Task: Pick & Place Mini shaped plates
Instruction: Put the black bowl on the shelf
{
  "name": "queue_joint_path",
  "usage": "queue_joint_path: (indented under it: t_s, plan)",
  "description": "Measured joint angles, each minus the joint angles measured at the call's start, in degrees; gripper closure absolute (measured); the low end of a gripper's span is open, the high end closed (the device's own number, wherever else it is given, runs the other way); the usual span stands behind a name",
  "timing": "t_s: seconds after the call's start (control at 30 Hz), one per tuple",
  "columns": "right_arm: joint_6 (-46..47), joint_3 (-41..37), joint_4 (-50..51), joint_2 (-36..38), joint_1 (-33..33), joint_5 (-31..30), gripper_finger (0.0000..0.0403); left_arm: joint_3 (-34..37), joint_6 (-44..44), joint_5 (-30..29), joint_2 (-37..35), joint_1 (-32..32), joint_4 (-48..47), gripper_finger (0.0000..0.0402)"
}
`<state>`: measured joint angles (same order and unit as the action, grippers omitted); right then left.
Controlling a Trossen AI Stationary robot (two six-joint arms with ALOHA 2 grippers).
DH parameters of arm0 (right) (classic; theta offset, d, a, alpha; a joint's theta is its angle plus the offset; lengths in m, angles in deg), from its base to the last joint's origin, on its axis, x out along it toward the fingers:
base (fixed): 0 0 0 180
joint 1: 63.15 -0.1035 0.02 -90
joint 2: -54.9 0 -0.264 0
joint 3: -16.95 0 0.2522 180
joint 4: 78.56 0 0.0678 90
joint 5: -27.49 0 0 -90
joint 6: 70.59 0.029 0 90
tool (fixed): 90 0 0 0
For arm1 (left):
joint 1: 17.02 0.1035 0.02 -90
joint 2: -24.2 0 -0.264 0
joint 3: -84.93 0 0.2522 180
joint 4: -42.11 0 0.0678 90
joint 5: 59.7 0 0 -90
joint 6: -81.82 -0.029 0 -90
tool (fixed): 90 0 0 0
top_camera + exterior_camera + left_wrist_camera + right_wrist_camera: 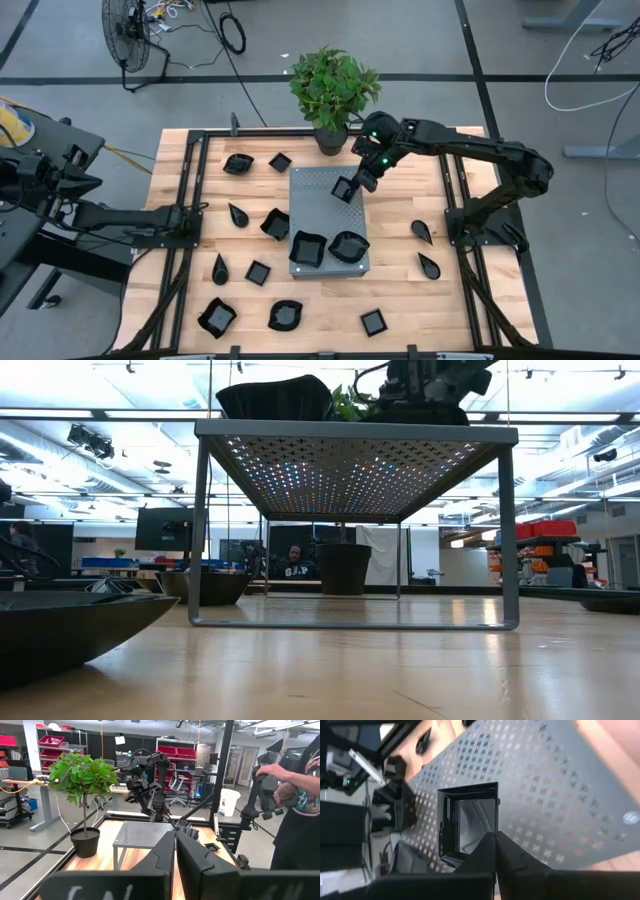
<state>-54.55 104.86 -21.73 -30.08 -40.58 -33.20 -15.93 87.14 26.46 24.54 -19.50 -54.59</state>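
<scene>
A small square black mini plate (344, 190) hangs over the far right part of the grey perforated slab (322, 200), with my right gripper (358, 182) shut on it. Two more mini plates (307, 248) (348, 245) rest on the slab's near end. Several others lie on the wooden table around the slab, such as one at the left (275, 223) and a teardrop one at the right (421, 230). My left gripper (198, 213) waits shut at the table's left edge, holding nothing. My right gripper pinches one side wall of the square plate (492, 822) between its two fingers, near a corner. The fingers (485, 851) slant down from the table's far right. The plate is tilted over the slab; whether its lower edge touches the slab I cannot tell.
A potted plant (333, 90) stands at the table's far edge just behind the slab. Black frame rails (455, 200) run along both sides of the table. A person (300, 805) stands beyond the table's near side, hands on a control rig.
</scene>
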Motion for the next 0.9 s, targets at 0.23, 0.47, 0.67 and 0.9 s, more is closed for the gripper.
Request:
queue_joint_path:
  t_s: [0.23,0.47,0.67,0.9]
  plan:
    - [6.2,0.0,-2.5,-0.1,1.4,-4.3,0.0403,0.0,0.0,0.0,0.0,0.0,0.0,0.0378]
    - [11.5,-4.1,-6.9,0.0,1.6,-3.7,0.0403,0.0,0.0,0.0,0.0,0.0,0.0,0.0378]
    - [14.6,-8.4,-9.5,0.1,1.6,-2.8,0.0403,0.0,0.0,0.0,0.0,0.0,0.0,0.0378]
    - [18.5,-9.0,-11.7,0.2,2.9,-3.3,0.0403,0.0,0.0,0.0,0.0,0.0,0.0,0.0378]
